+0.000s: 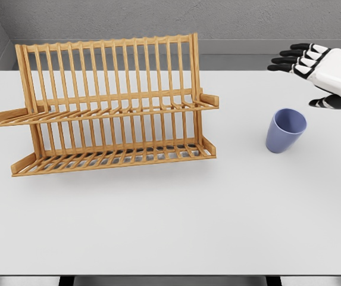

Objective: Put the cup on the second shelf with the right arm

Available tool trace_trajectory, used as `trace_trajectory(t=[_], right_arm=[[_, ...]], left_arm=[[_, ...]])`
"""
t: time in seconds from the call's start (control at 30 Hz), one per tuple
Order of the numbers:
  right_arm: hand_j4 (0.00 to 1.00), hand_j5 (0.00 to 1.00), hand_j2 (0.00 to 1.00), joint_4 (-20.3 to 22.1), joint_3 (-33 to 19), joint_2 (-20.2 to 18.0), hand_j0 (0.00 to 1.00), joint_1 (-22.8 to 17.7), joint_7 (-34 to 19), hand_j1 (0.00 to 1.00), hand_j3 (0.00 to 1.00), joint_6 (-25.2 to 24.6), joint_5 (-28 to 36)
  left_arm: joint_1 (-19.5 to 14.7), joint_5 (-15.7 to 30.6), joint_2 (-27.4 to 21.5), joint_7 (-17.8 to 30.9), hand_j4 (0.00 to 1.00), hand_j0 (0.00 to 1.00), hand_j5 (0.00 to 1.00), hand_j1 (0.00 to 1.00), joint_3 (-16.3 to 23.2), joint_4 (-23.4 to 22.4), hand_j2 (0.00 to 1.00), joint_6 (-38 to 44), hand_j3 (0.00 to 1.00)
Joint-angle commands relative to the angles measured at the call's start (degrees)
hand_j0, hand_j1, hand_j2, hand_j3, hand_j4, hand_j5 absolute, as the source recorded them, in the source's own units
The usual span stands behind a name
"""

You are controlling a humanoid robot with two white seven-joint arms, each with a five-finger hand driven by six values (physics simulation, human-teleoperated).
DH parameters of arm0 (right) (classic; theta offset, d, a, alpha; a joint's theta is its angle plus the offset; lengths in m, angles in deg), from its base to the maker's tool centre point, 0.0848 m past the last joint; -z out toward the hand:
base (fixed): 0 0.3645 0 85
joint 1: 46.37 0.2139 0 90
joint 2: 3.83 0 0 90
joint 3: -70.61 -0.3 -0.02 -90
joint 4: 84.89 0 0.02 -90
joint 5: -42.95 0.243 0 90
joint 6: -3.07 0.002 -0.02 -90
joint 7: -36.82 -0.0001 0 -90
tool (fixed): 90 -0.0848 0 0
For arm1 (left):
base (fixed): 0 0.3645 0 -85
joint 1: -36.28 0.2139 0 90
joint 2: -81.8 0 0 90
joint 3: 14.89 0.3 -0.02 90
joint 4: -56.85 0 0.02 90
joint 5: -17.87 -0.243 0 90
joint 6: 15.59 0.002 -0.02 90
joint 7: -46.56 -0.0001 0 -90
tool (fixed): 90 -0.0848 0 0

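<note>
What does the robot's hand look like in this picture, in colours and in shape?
Only the right hand shows, at the upper right. Its back and palm have a smooth white shell. The fingers are black, with white segments nearest the palm, and the thumb is black too. No cables or markings show. The left arm is out of view.

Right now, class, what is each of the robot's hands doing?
Right hand: open, fingers spread, holding nothing, above and to the right of the upright blue plastic cup.
Left hand: not in view.
</note>
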Motion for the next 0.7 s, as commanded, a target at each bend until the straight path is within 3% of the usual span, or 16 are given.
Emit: trace_trajectory(t=[0.0, 0.2, 0.27, 0.4, 0.5, 0.67], right_arm=[[1.00, 1.00, 1.00, 0.1, -0.2, -0.2, 1.00, 0.0, 0.0, 1.00, 1.00, -0.1, 0.3], [1.00, 1.00, 1.00, -4.0, -0.7, 0.6, 1.00, 0.8, -1.8, 1.00, 1.00, -0.1, 0.0], [1.00, 1.00, 1.00, -3.2, -0.8, 0.8, 1.00, 4.2, -20.9, 1.00, 1.00, -0.1, 0.0], [1.00, 1.00, 1.00, -3.8, 1.8, 1.6, 1.00, 5.2, -20.9, 1.00, 1.00, -0.1, -0.1], [1.00, 1.00, 1.00, -6.9, 8.5, 4.0, 1.00, 12.7, -20.9, 1.00, 1.00, -0.1, -0.1], [1.00, 1.00, 1.00, -9.5, 12.4, 5.0, 1.00, 15.6, -20.9, 1.00, 1.00, -0.1, -0.3]], left_arm=[[0.0, 0.0, 0.0, 0.0, 1.00, 1.00, 1.00, 1.00, 0.0, 0.0, 1.00, 0.0, 1.00], [0.0, 0.0, 0.0, 0.0, 1.00, 1.00, 1.00, 1.00, 0.0, 0.0, 1.00, 0.0, 1.00], [0.0, 0.0, 0.0, 0.0, 1.00, 1.00, 1.00, 1.00, 0.0, -0.1, 1.00, 0.0, 1.00], [0.0, 0.0, 0.0, 0.0, 1.00, 1.00, 1.00, 1.00, 0.0, 0.0, 1.00, 0.0, 1.00], [-0.1, 0.0, 0.0, 0.0, 1.00, 1.00, 1.00, 1.00, 0.0, 0.0, 1.00, 0.0, 1.00], [0.0, 0.0, 0.0, 0.0, 1.00, 1.00, 1.00, 1.00, 0.0, 0.0, 1.00, 0.0, 1.00]])
